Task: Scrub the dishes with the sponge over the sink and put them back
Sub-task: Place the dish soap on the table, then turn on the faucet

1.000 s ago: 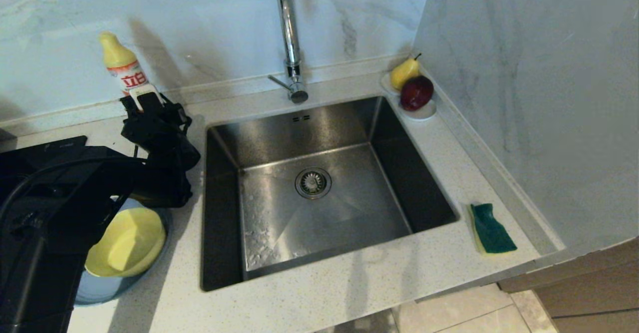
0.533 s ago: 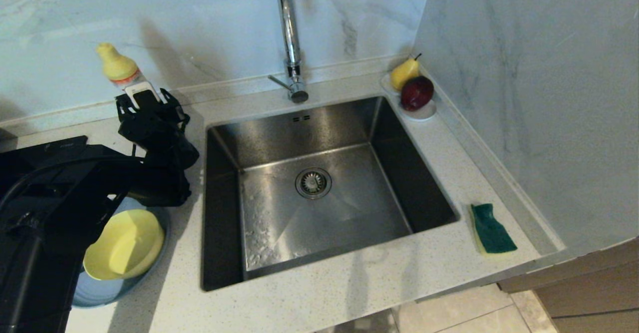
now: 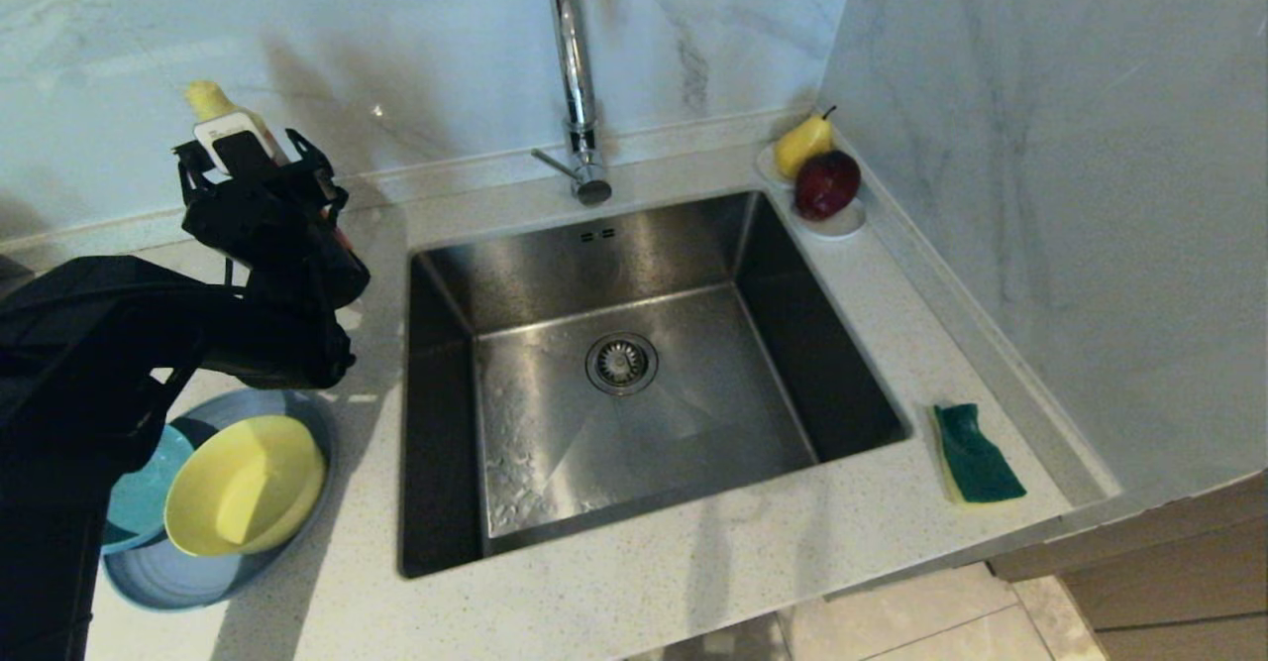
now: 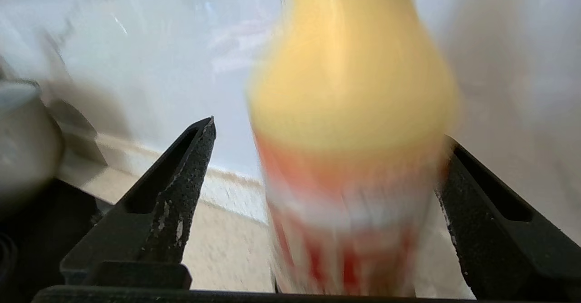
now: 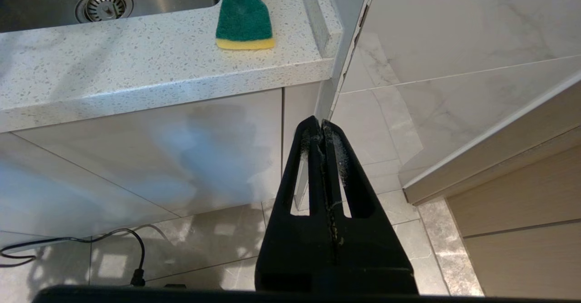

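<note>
The left gripper [image 4: 324,135] stands with its jaws spread wide on either side of a yellow-topped detergent bottle [image 4: 352,126]; a gap shows beside one finger, while contact at the other is hard to judge because the bottle is blurred and cut off at both ends in the left wrist view. In the head view the same gripper [image 3: 243,151] sits at about ten o'clock from the sink [image 3: 634,384], its black body hiding all but the bottle's cap and neck [image 3: 210,106]. At about eight o'clock from the sink, the dishes are stacked on the counter [image 3: 644,592]: the yellow bowl [image 3: 246,483] rests in the grey-blue plate [image 3: 213,572], with the teal bowl [image 3: 144,488] beside it, partly covered by the left arm. The sponge [image 3: 976,453] lies green side up on the counter at about four o'clock from the sink, near the side wall. A pear [image 3: 802,144] and a dark red fruit [image 3: 827,183] sit on a white saucer [image 3: 842,225] at one o'clock. The right gripper [image 5: 323,132] hangs clenched and empty beyond the counter edge, over the tiled floor, out of the head view.
</note>
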